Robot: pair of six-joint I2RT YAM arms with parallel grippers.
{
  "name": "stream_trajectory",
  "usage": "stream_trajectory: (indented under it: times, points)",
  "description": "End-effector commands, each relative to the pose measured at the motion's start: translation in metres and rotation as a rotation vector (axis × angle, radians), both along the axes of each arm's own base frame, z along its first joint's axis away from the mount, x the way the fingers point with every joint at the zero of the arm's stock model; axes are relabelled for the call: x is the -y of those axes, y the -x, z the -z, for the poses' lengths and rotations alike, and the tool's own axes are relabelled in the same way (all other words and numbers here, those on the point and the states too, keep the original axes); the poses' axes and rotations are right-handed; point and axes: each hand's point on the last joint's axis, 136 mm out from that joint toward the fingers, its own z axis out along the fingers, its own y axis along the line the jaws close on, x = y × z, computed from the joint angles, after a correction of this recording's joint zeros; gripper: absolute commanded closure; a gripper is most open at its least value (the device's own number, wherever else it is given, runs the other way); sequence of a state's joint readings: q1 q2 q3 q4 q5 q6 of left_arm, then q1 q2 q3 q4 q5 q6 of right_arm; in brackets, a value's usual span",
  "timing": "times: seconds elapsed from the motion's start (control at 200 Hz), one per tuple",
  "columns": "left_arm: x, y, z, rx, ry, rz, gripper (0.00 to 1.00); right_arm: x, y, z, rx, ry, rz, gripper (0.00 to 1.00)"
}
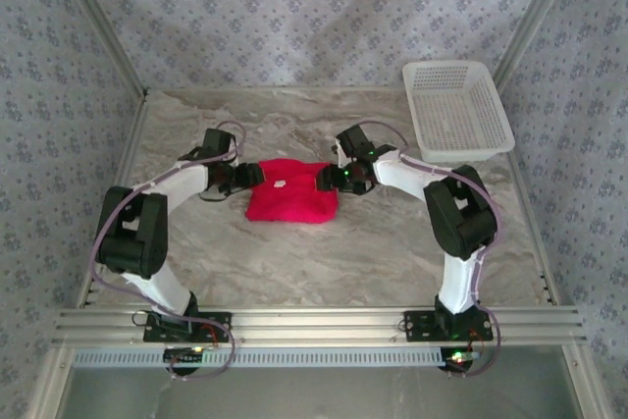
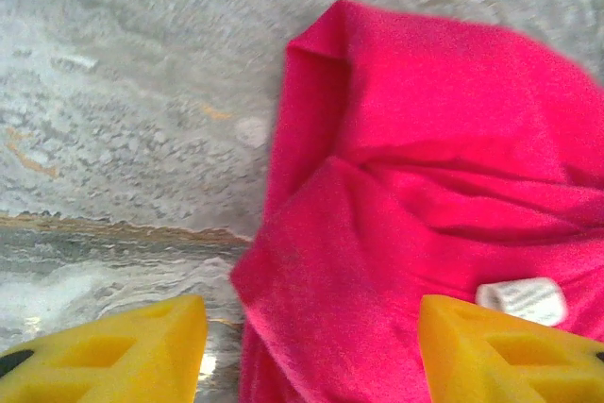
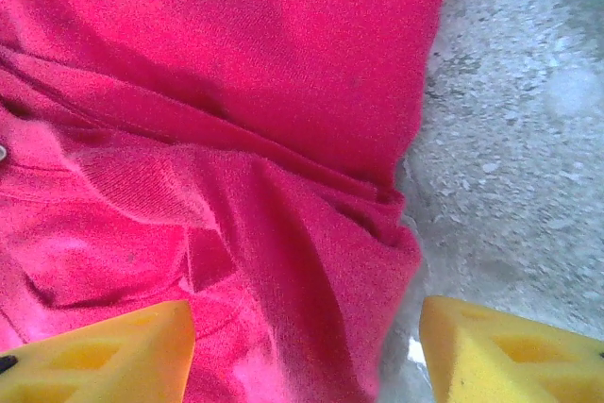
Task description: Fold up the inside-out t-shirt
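Left end effector (image 1: pixel 251 176) parted, gripping nothing, t-shirt (image 1: pixel 291 201) edge below it. Right end effector (image 1: pixel 326 180) parted, empty, over the opposite edge.

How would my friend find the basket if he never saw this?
Look at the marble table, then its far right corner. The white mesh basket sits there, rectangular and full of little holes, unlike the red t-shirt in the middle.

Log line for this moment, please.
t-shirt: folded into compact bundle, tag up | left gripper: open, at its left edge | right gripper: open, at its right edge
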State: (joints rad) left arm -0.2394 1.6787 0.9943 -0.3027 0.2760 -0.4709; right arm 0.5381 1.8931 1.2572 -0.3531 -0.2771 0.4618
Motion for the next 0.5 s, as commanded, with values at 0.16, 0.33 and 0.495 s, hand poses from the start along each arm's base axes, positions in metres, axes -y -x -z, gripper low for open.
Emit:
stream_trajectory:
  times: [0.16, 0.33, 0.495]
  points:
    - [0.014, -0.018, 0.007, 0.039, 0.064, 0.008, 0.74, -0.018, -0.012, -0.004, 0.023, -0.033, -0.028, 0.72]
    - [0.016, -0.017, -0.034, 0.119, 0.027, 0.024, 0.9, -0.017, -0.007, -0.028, 0.081, -0.033, -0.057, 1.0]
    - [0.033, -0.014, -0.082, 0.262, -0.003, 0.106, 0.91, -0.015, -0.004, -0.044, 0.141, -0.061, -0.081, 1.0]
